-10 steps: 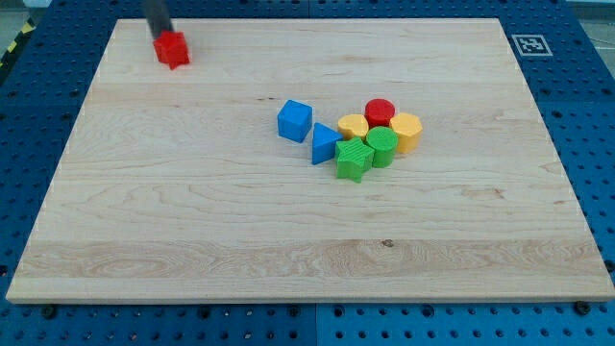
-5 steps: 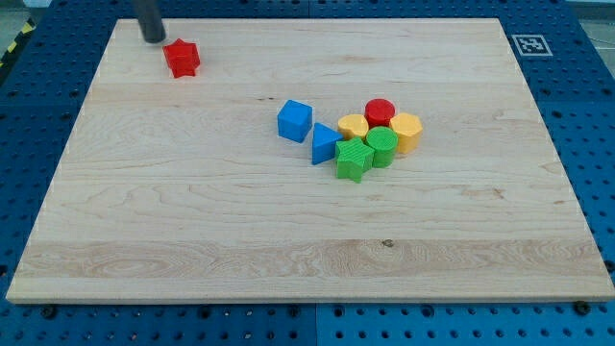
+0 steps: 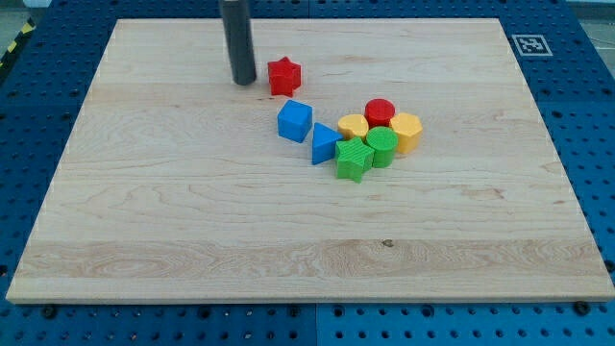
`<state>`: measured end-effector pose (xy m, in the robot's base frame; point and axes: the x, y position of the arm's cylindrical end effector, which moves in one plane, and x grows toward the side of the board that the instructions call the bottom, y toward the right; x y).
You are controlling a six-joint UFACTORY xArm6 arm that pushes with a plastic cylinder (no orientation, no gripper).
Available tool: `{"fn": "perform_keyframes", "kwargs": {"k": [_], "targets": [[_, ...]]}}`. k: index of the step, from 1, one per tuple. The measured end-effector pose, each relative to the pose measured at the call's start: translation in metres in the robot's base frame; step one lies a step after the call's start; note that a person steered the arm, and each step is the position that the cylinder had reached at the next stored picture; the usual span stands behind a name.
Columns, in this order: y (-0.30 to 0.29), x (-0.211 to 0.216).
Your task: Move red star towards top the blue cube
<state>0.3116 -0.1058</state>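
The red star (image 3: 283, 76) lies on the wooden board (image 3: 192, 211), just above the blue cube (image 3: 295, 121) with a small gap between them. My tip (image 3: 243, 81) stands on the board a little to the left of the red star, not touching it. The dark rod rises from the tip out of the view's top. The blue cube sits left of the cluster of other blocks.
Right of the blue cube are a blue triangle (image 3: 325, 143), a green star (image 3: 354, 159), a green cylinder (image 3: 382, 146), a yellow block (image 3: 354, 126), a red cylinder (image 3: 380, 112) and a yellow hexagon (image 3: 406, 132), packed together. A marker tag (image 3: 529, 44) is at the board's top right corner.
The red star has slid from the board's top left to the right and down, now just above the blue cube. My tip has followed it to the right.
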Motion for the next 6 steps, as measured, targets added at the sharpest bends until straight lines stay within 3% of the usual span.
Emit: {"fn": "perform_keyframes", "kwargs": {"k": [1,2,4,6], "targets": [[-0.008,-0.036],[0.018,-0.035],[0.101,0.041],[0.095,0.016]]}}
